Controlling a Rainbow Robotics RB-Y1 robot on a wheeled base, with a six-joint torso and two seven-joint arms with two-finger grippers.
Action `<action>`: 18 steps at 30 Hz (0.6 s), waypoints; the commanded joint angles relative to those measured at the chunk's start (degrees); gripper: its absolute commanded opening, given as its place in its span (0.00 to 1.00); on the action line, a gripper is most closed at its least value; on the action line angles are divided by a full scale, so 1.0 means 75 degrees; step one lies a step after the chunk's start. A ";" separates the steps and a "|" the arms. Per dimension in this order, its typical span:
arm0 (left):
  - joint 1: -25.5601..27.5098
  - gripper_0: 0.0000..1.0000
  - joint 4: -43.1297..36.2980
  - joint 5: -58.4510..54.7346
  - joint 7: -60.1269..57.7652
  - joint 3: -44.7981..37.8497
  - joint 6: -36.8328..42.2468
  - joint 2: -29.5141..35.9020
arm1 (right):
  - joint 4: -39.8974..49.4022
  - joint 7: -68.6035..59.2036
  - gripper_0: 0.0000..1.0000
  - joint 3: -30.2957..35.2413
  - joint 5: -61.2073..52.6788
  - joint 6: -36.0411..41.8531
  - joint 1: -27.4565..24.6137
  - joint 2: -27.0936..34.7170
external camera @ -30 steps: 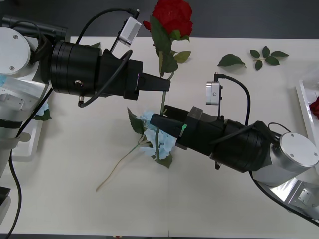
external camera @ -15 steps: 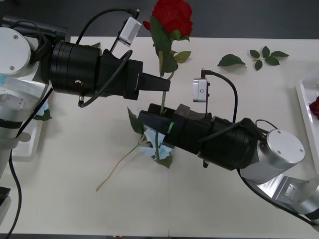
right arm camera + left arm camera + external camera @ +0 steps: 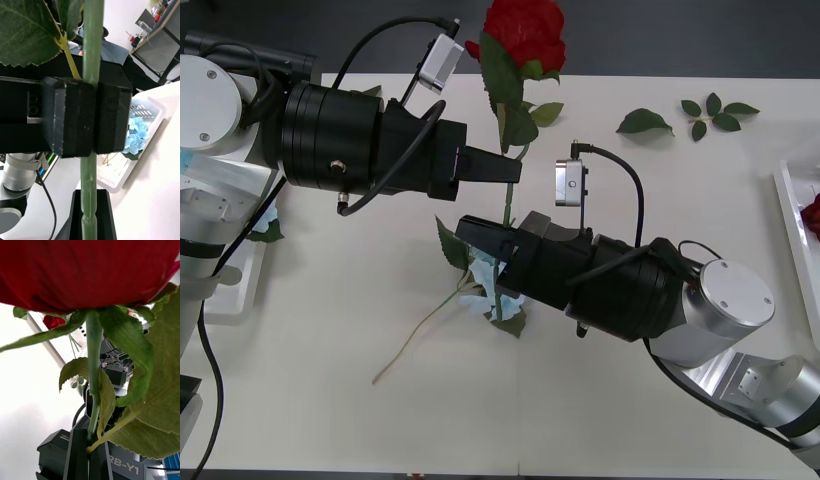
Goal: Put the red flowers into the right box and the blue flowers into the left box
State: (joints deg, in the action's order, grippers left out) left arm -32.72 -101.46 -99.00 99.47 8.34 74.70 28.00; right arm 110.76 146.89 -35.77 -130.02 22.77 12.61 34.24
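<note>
The left gripper [image 3: 515, 170] is clamped tight on the stem of a red rose [image 3: 525, 33], holding it upright over the middle of the table [image 3: 330, 330]. The bloom sits at 12 o'clock from the fingertips, up past the table's far edge, and the stem hangs down at 6 o'clock from them. In the right wrist view you can see the two black pads [image 3: 67, 116] pressed together with the green stem pinched right between them, a leaf branching off just above.

The right gripper [image 3: 480, 232] is just below the left one, at about 6 o'clock from it, with the lower stem running across its tip. One black finger sits behind the stem in the right wrist view, and that gripper is closed.

A blue hydrangea [image 3: 485, 280] lies flat on the table under the right gripper, its thin stem trailing off toward 7 o'clock. The left box [image 3: 123, 165] already holds a blue cluster [image 3: 137, 137]. Loose leaf sprigs [image 3: 715, 110] sit at 2 o'clock.
</note>
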 commanded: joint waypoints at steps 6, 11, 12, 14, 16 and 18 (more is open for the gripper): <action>-0.0231 0.87 -0.0077 -0.0101 0.0284 -0.0057 -0.0092 0.0005 | 0.0138 -0.0284 0.00 0.0035 0.0027 -0.0024 0.0053 -0.0006; -0.0231 1.00 -0.0077 -0.0101 0.0284 -0.0057 -0.0092 0.0005 | 0.0138 -0.0284 0.00 0.0035 0.0027 -0.0024 0.0053 0.0041; -0.0231 1.00 -0.0077 -0.0101 0.0284 -0.0057 -0.0092 0.0005 | 0.0138 -0.0284 0.00 0.0047 0.0027 -0.0024 0.0053 0.0041; -0.0231 1.00 -0.0077 -0.0101 0.0284 -0.0057 -0.0092 0.0005 | 0.0138 -0.0296 0.00 0.0035 0.0015 -0.0036 0.0053 0.0088; -0.0231 1.00 -0.0077 -0.0101 0.0284 -0.0057 -0.0092 0.0005 | 0.0126 -0.0273 0.00 0.0047 0.0015 -0.0036 0.0053 0.0123; -0.0231 1.00 -0.0077 -0.0101 0.0284 -0.0057 -0.0092 0.0005 | 0.0138 -0.0273 0.00 0.0059 0.0015 -0.0036 0.0053 0.0158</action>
State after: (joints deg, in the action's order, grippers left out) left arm -32.72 -101.46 -99.00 99.47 8.34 74.69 28.00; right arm 110.76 146.34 -35.77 -130.02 22.73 12.61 34.31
